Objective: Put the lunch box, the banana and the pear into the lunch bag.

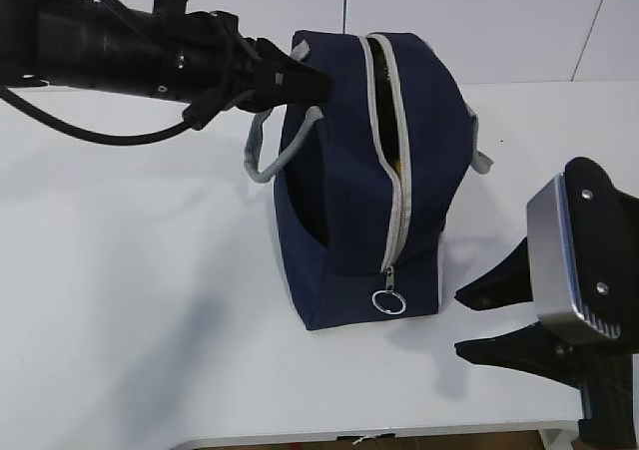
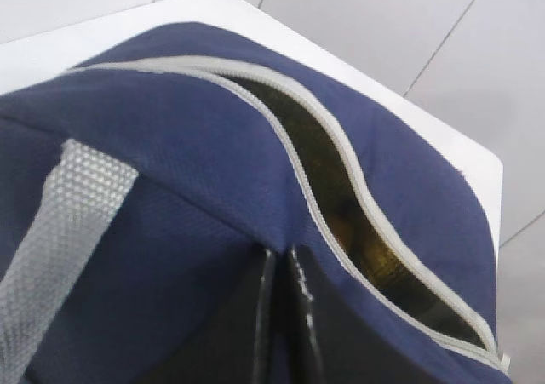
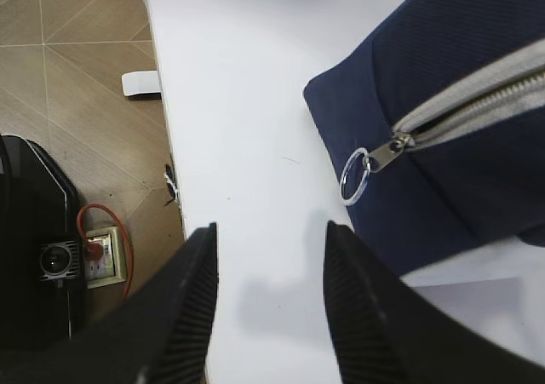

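Note:
The navy lunch bag point(image 1: 349, 186) stands on the white table, its grey zipper closed at the near end and gaping at the far end. My left gripper point(image 1: 321, 81) is shut, pinching the bag's fabric near its top left edge, as the left wrist view point(image 2: 279, 256) shows. Through the gap point(image 2: 358, 231) I see a dim yellow-brown inside; I cannot tell what it is. The lunch box, banana and pear are not in view on the table. My right gripper point(image 1: 467, 320) is open and empty over the table, right of the bag's near corner; it also shows in the right wrist view point(image 3: 270, 231).
The zipper pull ring point(image 1: 388, 301) hangs at the bag's near end and shows in the right wrist view point(image 3: 355, 177). A grey webbing handle point(image 1: 262, 156) loops out on the bag's left. The table edge point(image 3: 162, 103) runs close beside my right gripper, floor and a socket beyond.

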`<state>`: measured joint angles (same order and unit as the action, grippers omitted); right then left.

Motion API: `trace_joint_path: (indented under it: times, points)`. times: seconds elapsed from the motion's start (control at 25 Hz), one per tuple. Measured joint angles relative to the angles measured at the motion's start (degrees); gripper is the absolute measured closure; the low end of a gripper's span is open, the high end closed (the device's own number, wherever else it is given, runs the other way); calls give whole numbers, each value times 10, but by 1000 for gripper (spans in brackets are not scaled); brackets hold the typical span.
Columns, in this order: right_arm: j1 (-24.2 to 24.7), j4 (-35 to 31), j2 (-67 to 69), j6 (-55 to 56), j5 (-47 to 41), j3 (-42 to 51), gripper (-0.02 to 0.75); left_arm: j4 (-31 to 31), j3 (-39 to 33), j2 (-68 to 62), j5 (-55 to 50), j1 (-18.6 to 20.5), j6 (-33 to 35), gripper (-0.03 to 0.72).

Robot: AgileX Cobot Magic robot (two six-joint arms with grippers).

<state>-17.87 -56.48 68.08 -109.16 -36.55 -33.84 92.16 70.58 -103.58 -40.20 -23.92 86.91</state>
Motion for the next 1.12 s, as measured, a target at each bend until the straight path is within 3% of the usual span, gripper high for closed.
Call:
trace_joint_path:
  times: [0.12,0.32,0.4,0.56,0.84,1.12]
  points:
    - [0,-1,0,0,0,0,384,-19,0,5,0,0,0,638]
    - [0,-4,0,-1,-2,0,382,-27,0,27,0,0,-12,327]
    - [0,-5,0,-1,-6,0,381,-54,1,36,1,0,-38,251]
    - [0,-6,0,-1,-8,0,381,-141,1,63,1,0,-110,218]
    - [0,-7,-20,-1,-18,0,380,-271,1,132,-38,-6,-334,213]
    - [0,-7,-37,-3,-25,0,379,-367,-2,140,-75,-68,-460,238]
